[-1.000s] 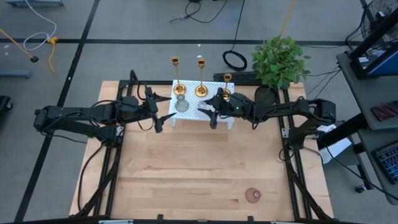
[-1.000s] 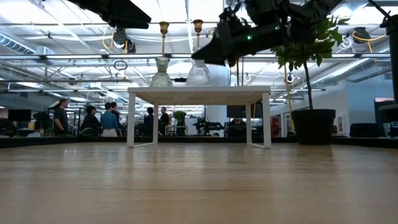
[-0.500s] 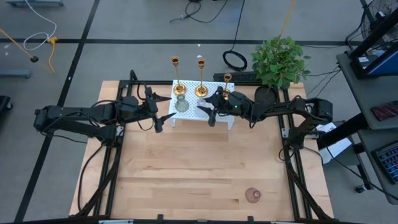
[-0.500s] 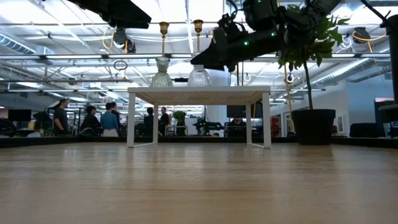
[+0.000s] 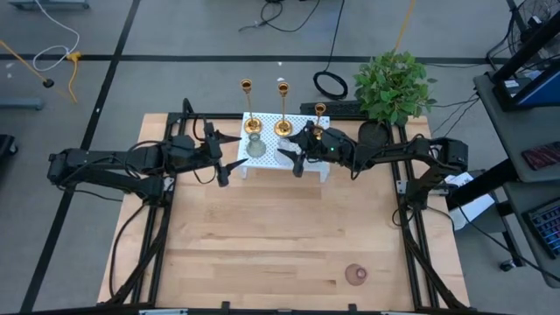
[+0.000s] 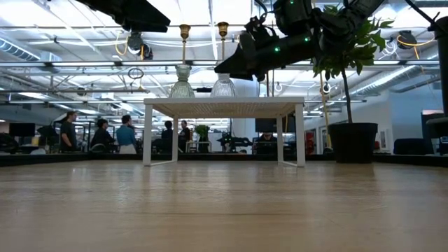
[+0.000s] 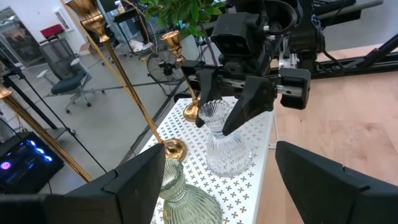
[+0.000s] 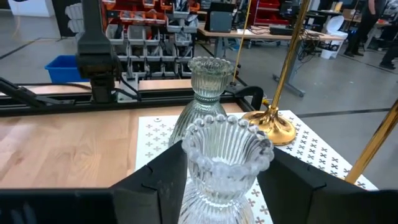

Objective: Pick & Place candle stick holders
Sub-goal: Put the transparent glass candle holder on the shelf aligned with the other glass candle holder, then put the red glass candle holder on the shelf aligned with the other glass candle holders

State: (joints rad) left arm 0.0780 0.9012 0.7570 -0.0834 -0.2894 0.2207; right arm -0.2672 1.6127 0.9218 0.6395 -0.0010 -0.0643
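Observation:
Three gold brass sticks (image 5: 248, 109) (image 5: 283, 109) (image 5: 319, 122) stand by their round bases on the white perforated stand (image 5: 271, 159). The green glass holder (image 5: 255, 147) also stands there. The clear glass holder (image 8: 227, 155) stands upright on the stand (image 6: 224, 87), between the fingers of my right gripper (image 5: 293, 162), which reaches in from the table's right. My left gripper (image 5: 229, 156) is open and empty just left of the stand. The pink holder (image 5: 355, 274) sits on the table near the front right. My right gripper has the clear holder loosely between its two fingers, below the flared rim (image 8: 198, 169). The fingers come about level from the table's right side. The holder is upright, with its base (image 6: 224, 94) on the stand's top.
A green potted plant (image 5: 394, 83) stands at the far right corner, behind my right arm. Bare wood (image 5: 262, 236) stretches from the stand toward the near edge. In the low view, people (image 6: 98, 133) sit in the room beyond the table.
Between one second and half a second ago, my right gripper shifted slightly toward the table's far-left with the clear holder. The holder now looks a little smaller in the low view. Since then my right gripper has opened a little.

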